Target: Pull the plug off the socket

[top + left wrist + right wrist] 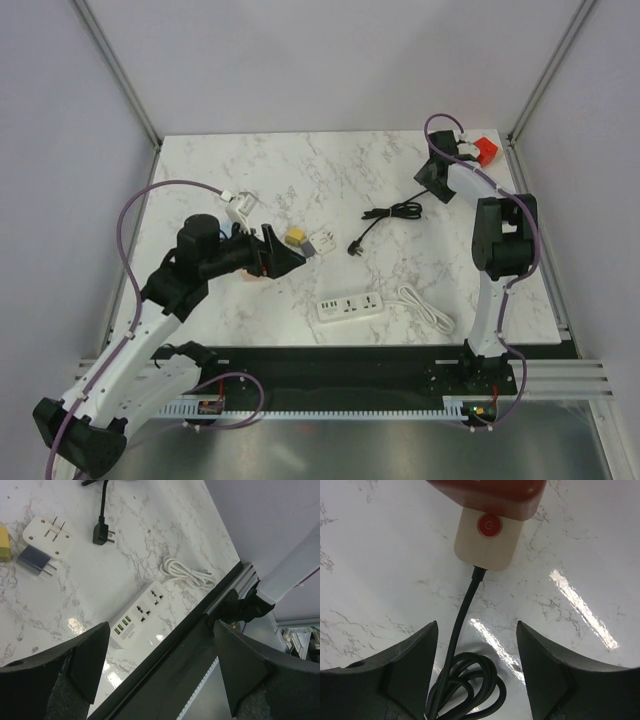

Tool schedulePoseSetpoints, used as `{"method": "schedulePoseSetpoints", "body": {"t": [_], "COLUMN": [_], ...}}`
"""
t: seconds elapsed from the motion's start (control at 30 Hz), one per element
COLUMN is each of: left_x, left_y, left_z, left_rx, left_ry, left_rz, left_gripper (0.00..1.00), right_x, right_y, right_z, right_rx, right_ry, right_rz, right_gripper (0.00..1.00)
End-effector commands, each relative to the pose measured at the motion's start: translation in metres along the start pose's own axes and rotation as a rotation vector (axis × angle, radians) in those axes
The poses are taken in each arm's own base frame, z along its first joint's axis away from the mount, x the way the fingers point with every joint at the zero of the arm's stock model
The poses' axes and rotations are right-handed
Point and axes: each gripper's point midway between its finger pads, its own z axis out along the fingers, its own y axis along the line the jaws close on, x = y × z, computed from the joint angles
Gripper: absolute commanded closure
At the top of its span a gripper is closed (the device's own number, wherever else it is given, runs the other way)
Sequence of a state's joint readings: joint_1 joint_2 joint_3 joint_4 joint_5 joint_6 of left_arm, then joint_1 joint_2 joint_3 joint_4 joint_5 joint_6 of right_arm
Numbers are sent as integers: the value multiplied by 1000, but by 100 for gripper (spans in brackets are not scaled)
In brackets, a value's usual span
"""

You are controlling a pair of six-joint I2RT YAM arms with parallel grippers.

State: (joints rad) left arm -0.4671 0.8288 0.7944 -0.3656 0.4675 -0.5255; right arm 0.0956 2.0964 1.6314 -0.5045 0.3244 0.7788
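A white power strip [350, 307] [142, 617] lies near the table's front edge with nothing in its sockets. The black plug [353, 248] [102, 534] lies loose on the marble behind it. Its black cable [395, 212] [470, 685] coils and runs to a red-and-white box [483, 150] [489, 530] with a red button, at the back right. My right gripper [437, 180] [477, 665] is open above that coil, the cable running between its fingers, untouched. My left gripper [288, 256] [160, 665] is open and empty, left of the plug.
A white adapter [49, 537], a blue-grey adapter [35, 562] and a yellow block [296, 237] sit just by the left gripper. The strip's white cord [425, 305] [187, 572] is bundled to its right. A black rail [190, 645] borders the table's front edge.
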Motion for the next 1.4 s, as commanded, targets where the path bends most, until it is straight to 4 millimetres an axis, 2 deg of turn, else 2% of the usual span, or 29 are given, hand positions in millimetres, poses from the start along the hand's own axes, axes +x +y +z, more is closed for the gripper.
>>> {"method": "schedulePoseSetpoints", "body": {"t": [0.0, 0.07, 0.23, 0.3, 0.33, 0.37, 0.43, 0.5, 0.53, 0.57, 0.67, 0.7, 0.77, 0.8, 0.97, 1.0, 1.07, 1.2, 1.33, 1.37], "left_x": [1, 3, 3, 4, 3, 3, 3, 2, 2, 2, 1, 1, 1, 1, 2, 2, 0, -7, -14, -17], "left_y": [-17, -18, -20, -20, -20, -20, -20, -20, -20, -20, -20, -20, -18, -17, -9, -9, -6, -6, -11, -12], "left_z": [-11, -16, -23, -24, -24, -25, -26, -26, -27, -27, -28, -29, -29, -28, -20, -18, -14, -6, 0, 3], "left_rx": [66, 64, 52, 51, 46, 43, 42, 36, 36, 35, 31, 32, 24, 19, -1, -1, -9, 1, 23, 26], "left_ry": [-13, -19, -23, -20, -24, -25, -24, -25, -28, -27, -29, -36, -39, -39, -27, -24, -25, -30, -26, -24], "left_rz": [2, -5, -10, -12, -15, -15, -15, -18, -17, -16, -13, -12, -13, -12, -13, -9, -6, 4, 3, 1], "left_gripper": [9, 9, 10, 10, 10, 10, 11, 11, 11, 11, 11, 11, 11, 11, 11, 11, 11, 11, 11, 11], "right_x": [-2, 2, 5, 5, 9, 10, 14, 18, 24, 26, 41, 50, 59, 74, 101, 113, 121, 136, 141, 140], "right_y": [-3, -6, 2, 7, 10, 12, 13, 15, 18, 21, 27, 24, 33, 33, 48, 51, 51, 65, 79, 80], "right_z": [15, 24, 39, 42, 44, 43, 41, 39, 38, 36, 27, 26, 13, 8, -21, -25, -32, -51, -66, -70], "right_rx": [37, 57, 44, 24, 8, -1, -8, -20, -30, -41, -57, -49, -67, -68, -112, -118, -130, -188, -244, -252], "right_ry": [-56, -55, -44, -37, -20, -13, -3, 3, 16, 22, 44, 57, 55, 73, 92, 107, 121, 143, 155, 152], "right_rz": [96, 85, 50, 49, 38, 36, 32, 27, 19, 20, -1, -9, -32, -46, -71, -75, -68, -79, -115, -131], "right_gripper": [29, 29, 32, 38, 55, 65, 78, 86, 95, 100, 100, 100, 100, 100, 100, 100, 100, 100, 100, 96]}}
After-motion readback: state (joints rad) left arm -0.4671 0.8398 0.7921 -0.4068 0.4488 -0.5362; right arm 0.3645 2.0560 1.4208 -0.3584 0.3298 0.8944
